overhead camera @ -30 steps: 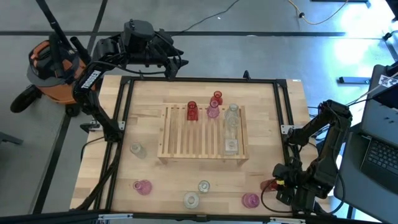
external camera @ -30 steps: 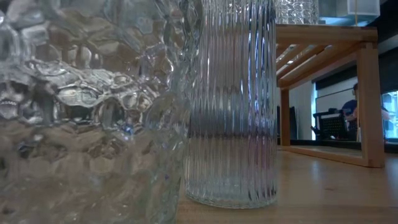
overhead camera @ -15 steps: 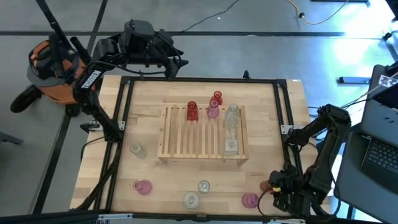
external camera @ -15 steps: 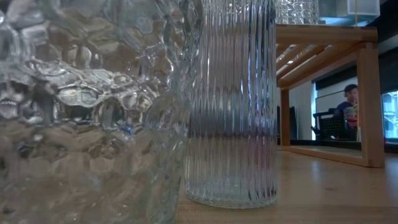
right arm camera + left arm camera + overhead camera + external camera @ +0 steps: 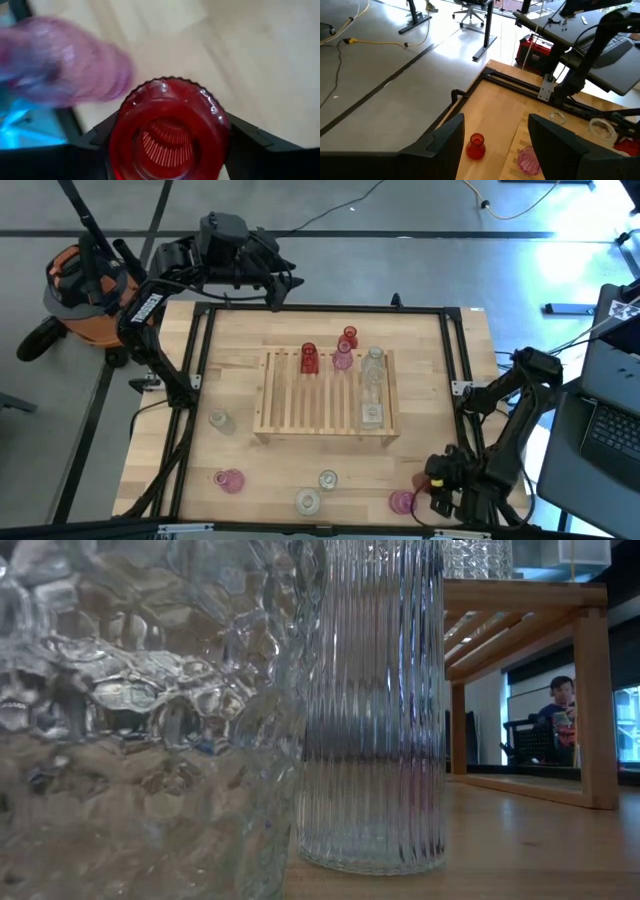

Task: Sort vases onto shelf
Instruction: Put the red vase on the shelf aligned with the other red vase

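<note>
Right gripper (image 5: pixel 167 150) is still open around a red vase (image 5: pixel 167 132), fingers on either side of the body, mouth facing the wrist camera. In the high view it sits at the worktop's 5 o'clock corner (image 5: pixel 438 480), just beside a pink vase (image 5: pixel 402 502).

Looks like the carry-to-shelf step. My call: close the fingers, then lift straight up so the pink neighbour isn't clipped, keep the vase vertical, then travel toward 11 o'clock to the shelf (image 5: pixel 290 395). The slats are narrow, so set the base down flat across them and only let go once it is seated. Glass on wood could tip.

Left gripper (image 5: pixel 495 145) hangs off the worktop's 12 o'clock edge, fingers apart, holding nothing.

Shelf contents: a red one and a pink one at its 12 o'clock end, clear ones (image 5: pixel 372 385) down the 3 o'clock side. Another red one (image 5: pixel 348 337) is at the far rail; can't tell if it's on the shelf. All vases look empty.

Loose vases (image 5: pixel 327 480) remain along the 6–8 o'clock side.
</note>
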Available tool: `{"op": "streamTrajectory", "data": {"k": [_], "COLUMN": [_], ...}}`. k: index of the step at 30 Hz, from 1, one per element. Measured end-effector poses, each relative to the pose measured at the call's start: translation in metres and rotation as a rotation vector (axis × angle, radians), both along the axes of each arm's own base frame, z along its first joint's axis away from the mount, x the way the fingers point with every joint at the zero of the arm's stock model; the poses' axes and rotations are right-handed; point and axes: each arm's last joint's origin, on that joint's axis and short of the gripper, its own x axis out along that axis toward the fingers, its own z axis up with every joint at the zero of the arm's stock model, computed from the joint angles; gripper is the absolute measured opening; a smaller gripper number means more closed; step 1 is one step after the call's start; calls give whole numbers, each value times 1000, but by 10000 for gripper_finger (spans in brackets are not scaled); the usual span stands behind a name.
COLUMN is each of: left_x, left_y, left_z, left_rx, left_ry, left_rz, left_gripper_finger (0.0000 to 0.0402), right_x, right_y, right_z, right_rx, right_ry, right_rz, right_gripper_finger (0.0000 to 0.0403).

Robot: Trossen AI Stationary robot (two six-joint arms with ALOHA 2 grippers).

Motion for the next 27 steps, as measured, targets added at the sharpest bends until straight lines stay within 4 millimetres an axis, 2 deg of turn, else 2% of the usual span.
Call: {"op": "streamTrajectory", "data": {"k": [3,7,19,23,27], "left_x": [0,0,0,0,0], "left_y": [0,0,0,0,0], "left_z": [0,0,0,0,0], "left_rx": [0,0,3,3,4], "left_ry": [0,0,0,0,-2], "left_rz": [1,0,4,4,4], "left_gripper_finger": [212,212,212,212,212], "right_x": [1,2,1,1,-3], "right_y": [-3,-5,-10,-21,-40], "right_z": [-1,-1,4,26,69], "right_rx": [-30,-68,-93,-115,-181], "right_ry": [0,-47,-84,-82,-83], "right_rz": [-10,-21,-53,-69,-52], "right_gripper_finger": [228,188,185,185,185]}}
